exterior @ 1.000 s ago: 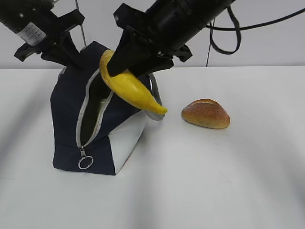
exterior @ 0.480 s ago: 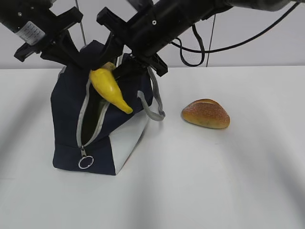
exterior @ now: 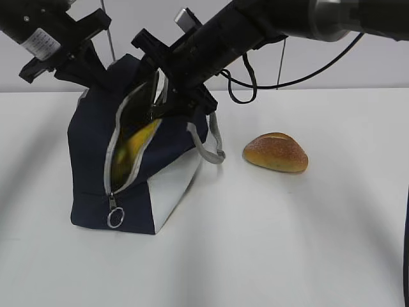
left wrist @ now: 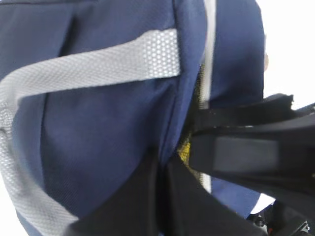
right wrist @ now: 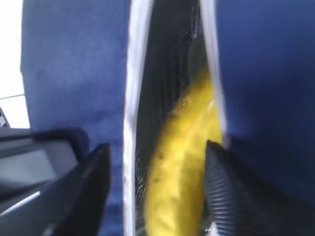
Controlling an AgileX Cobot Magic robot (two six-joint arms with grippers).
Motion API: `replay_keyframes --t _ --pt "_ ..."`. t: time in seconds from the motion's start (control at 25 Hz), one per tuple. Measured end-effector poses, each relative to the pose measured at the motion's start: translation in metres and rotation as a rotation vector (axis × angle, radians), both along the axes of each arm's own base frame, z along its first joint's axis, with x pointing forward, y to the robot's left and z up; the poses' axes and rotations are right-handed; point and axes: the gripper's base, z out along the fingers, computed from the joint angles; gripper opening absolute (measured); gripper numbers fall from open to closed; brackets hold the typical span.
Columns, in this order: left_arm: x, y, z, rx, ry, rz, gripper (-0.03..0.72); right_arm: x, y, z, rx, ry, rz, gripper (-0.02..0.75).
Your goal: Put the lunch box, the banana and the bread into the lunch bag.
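Yellow, curved banana point(exterior: 137, 146) lies inside the dark navy fabric lunch bag point(exterior: 92, 160), visible through its unzipped slit. My right gripper point(right wrist: 156, 162) hovers over that slit, fingers apart. My left gripper point(left wrist: 162, 167) pinches the bag's far top edge. Right of the bag, the golden-brown oval bread roll point(exterior: 276, 152) sits on the white table point(exterior: 287, 243).

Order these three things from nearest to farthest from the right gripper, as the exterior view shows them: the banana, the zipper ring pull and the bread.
Measured from the right gripper at the bag's opening:
1. The banana, just below it, inside the lunch bag.
2. The zipper ring pull, lower down, at the bag's front bottom edge.
3. The bread, out on the table to the right of the bag.
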Motion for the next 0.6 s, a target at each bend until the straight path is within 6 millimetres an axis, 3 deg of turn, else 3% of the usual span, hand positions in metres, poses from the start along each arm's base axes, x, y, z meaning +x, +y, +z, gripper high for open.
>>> replay_keyframes --t 0.16,0.44,0.6 --pt "0.000 0.000 0.000 -0.001 0.001 0.000 -0.003 0.000 0.000 0.000 -0.008 -0.023 0.029 0.529" --pt "0.000 0.002 0.000 -0.002 0.001 0.004 -0.003 -0.004 -0.007 0.011 -0.092 -0.107 0.214 0.542" --pt "0.000 0.002 0.000 -0.002 0.001 0.004 -0.003 -0.006 -0.027 0.028 -0.267 -0.159 0.301 0.542"
